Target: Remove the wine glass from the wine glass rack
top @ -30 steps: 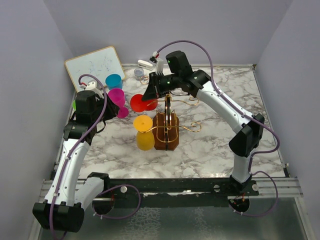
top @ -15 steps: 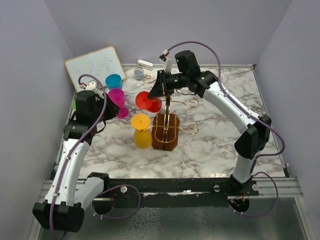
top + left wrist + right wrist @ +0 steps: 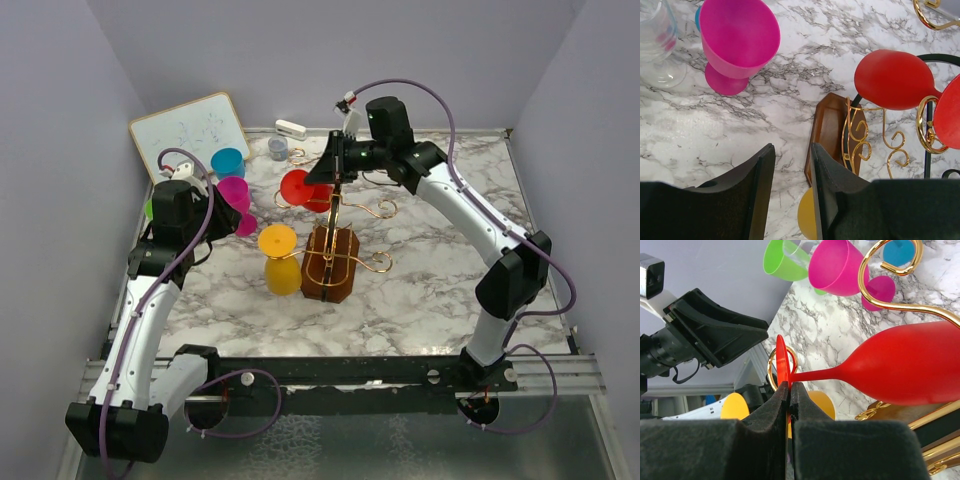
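**Operator:** Where is the work?

**Guide:** Start with the wine glass rack, which stands mid-table on its wooden base. The red wine glass is at the rack's top, left of the post in the top view. It hangs upside down, with its bowl below its foot.

**Operator:** Which arm do I use?

**Guide:** Use your right gripper. Its fingers are pressed onto the rim of the glass's foot, pinching it edge-on. Your left gripper hangs well apart from the red glass, near the pink glass. Its fingers are spread a little, with nothing between them.

**Operator:** Which way does the glass run?

**Guide:** The long axis runs from the foot at your fingertips, along the stem, to the bowl, which points down. A gold hook loop sits at the stem just beside the foot. You cannot tell whether it bears the glass. The next move probably calls for drawing the stem sideways out through the loop's open side, not pulling along the stem.
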Robot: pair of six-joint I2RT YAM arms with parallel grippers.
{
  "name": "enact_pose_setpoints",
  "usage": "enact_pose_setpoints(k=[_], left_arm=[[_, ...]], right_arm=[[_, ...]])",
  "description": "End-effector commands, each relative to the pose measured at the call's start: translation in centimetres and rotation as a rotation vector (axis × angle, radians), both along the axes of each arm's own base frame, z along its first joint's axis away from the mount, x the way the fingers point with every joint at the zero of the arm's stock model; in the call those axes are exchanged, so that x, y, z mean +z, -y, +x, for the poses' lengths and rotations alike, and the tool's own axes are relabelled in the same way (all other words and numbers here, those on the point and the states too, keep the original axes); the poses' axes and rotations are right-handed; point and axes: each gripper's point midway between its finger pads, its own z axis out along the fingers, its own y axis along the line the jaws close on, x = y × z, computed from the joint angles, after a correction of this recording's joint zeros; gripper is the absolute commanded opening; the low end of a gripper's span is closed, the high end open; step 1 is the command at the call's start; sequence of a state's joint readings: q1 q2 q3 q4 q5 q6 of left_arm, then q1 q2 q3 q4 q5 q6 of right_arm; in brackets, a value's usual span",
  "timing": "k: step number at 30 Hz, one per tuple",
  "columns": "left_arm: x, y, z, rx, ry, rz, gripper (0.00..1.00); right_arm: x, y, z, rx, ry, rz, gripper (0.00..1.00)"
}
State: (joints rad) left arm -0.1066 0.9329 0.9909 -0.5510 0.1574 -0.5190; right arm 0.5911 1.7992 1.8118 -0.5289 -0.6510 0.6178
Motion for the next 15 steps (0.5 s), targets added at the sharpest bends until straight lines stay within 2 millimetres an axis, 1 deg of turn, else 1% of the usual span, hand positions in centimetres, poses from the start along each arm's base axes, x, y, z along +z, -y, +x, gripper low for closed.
enact_pose_setpoints(k=[1,4,15], left_arm=[[0.5,0.4,0.2,-0.016,0.017,-0.021,0.38],[0.5,0.3,0.1,-0.016,0.014,-0.018,0.38],[0.3,0.3,-0.1,-0.018,0.010,-0.017,0.38]], right_arm=[[1.3,0.1,0.8,-0.030,0.052,0.033,0.01],[1.5,0.0,1.4,-0.045,0.055,0.037,0.01],[3.0,-1.4,2.5,-0.021,0.069,0.094,0.01]])
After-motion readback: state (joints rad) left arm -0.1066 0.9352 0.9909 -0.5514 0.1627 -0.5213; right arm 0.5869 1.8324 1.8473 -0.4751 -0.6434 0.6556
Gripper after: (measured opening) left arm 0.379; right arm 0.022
